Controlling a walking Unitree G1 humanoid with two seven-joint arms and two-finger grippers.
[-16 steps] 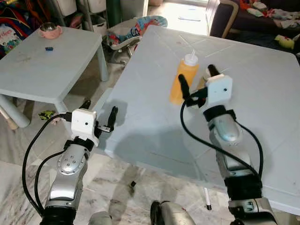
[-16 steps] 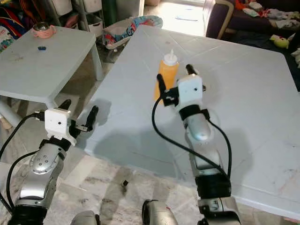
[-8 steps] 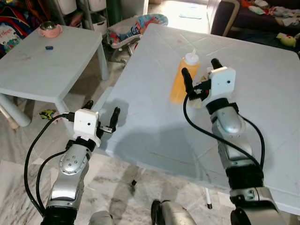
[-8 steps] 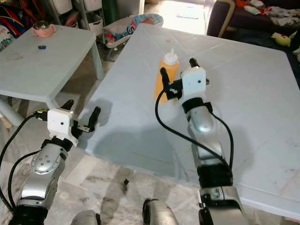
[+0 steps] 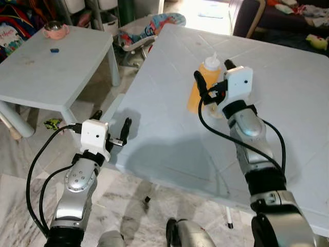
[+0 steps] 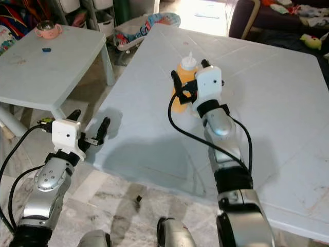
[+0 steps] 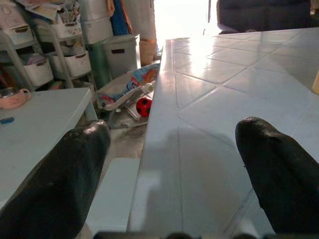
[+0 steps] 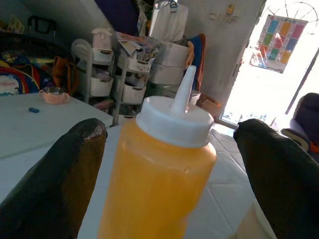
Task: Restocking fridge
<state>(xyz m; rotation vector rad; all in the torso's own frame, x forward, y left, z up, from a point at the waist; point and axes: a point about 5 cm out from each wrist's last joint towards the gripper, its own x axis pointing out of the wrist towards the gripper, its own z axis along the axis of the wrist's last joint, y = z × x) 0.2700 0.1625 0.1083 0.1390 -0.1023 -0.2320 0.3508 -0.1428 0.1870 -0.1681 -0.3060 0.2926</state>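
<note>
Squeeze bottle point(image 5: 204, 85) full of orange sauce is standing upright on the big white table point(image 5: 288, 98), long axis vertical, right between the spread fingers of the right gripper point(image 5: 212, 82), which looks ready to close on its sides. Can't honestly tell if either finger touches it yet, since the wrist housing blocks the far side. Left gripper point(image 5: 109, 126) hangs near the table's edge, well away, fingers also apart, holding nothing.

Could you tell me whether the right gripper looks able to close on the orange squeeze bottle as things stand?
Probably yes: the right gripper is open, with the orange squeeze bottle upright between its fingers and nothing in the way.
</note>
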